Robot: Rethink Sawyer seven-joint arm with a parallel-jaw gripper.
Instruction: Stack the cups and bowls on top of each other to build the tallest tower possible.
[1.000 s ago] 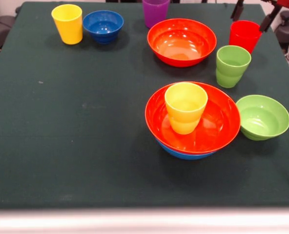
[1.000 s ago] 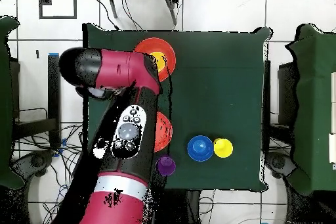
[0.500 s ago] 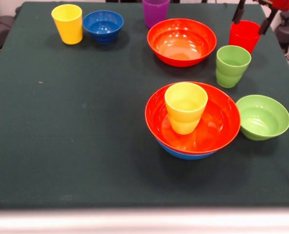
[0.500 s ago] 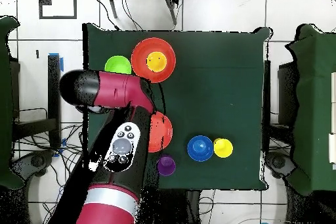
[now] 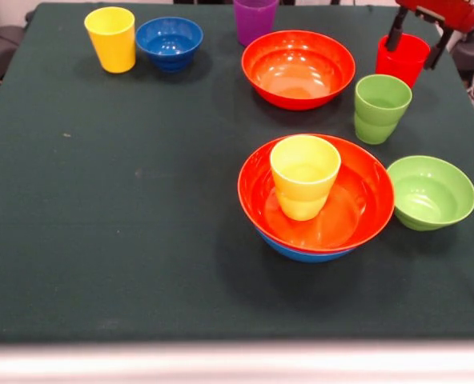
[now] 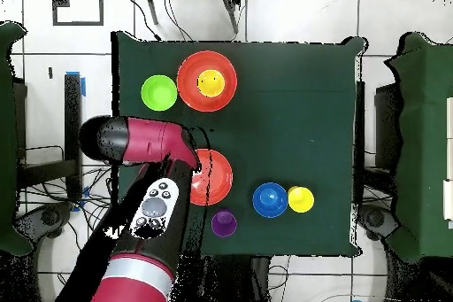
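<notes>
Front view: below and left of the gripper (image 5: 417, 40), the yellow-orange cup (image 5: 304, 176) stands inside an orange-red bowl (image 5: 315, 194) nested in the light-blue bowl (image 5: 301, 250). The gripper's fingers are spread, straddling the red cup (image 5: 402, 58); contact unclear.

Overhead view: the arm (image 6: 146, 192) hides the gripper; the tower (image 6: 206, 81) lies beyond it.

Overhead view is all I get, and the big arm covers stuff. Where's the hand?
Observer: The hand is open, with one finger on each side of the red cup.
Operator: Is anything else hiding under the arm?
Observer: Yes, a lime green cup stands upright near the red one.
Operator: What's under the orange bowl with the yellow cup?
Observer: A light blue bowl. Only its edge peeks out below.
</notes>
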